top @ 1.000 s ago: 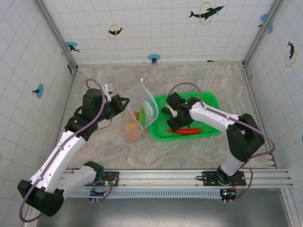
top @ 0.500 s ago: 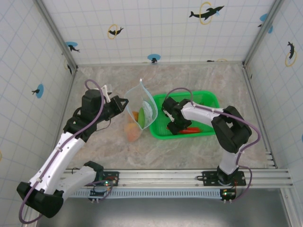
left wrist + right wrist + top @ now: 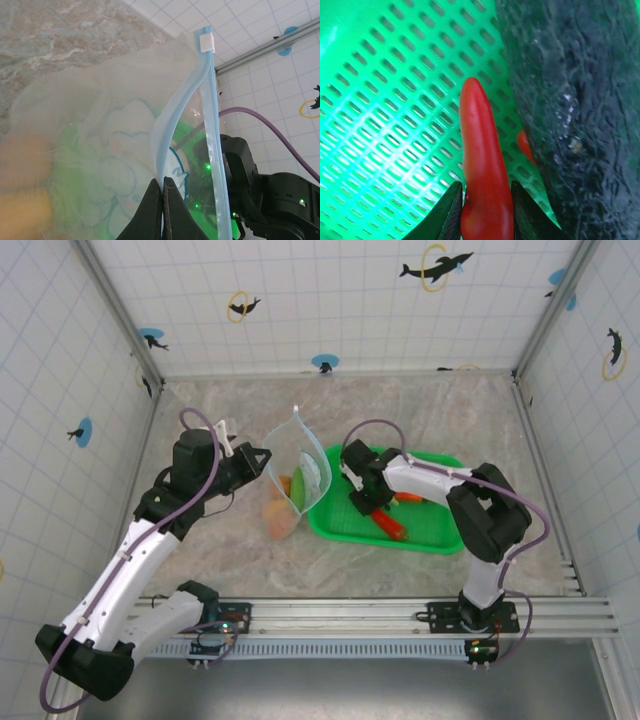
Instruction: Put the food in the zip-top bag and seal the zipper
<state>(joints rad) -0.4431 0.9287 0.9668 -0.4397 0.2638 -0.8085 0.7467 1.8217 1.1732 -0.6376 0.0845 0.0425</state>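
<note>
L end effector (image 3: pixel 162 200) pinched shut on zip-top bag (image 3: pixel 312 468) at zipper (image 3: pixel 215 125) edge, mouth agape. R end effector (image 3: pixel 485 200) clamped on red chili (image 3: pixel 480 150) in green mesh basket (image 3: pixel 430 543), close to rim; worktop (image 3: pixel 420 410) beyond both wide open.

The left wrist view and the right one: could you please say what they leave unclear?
- Right wrist: chili stem end, cut off by the bottom edge.
- Left wrist: food in the bag, blurred by cloudy plastic.
- Right wrist: small red piece, mostly hidden by the dark, bumpy vegetable; unidentifiable.
</note>
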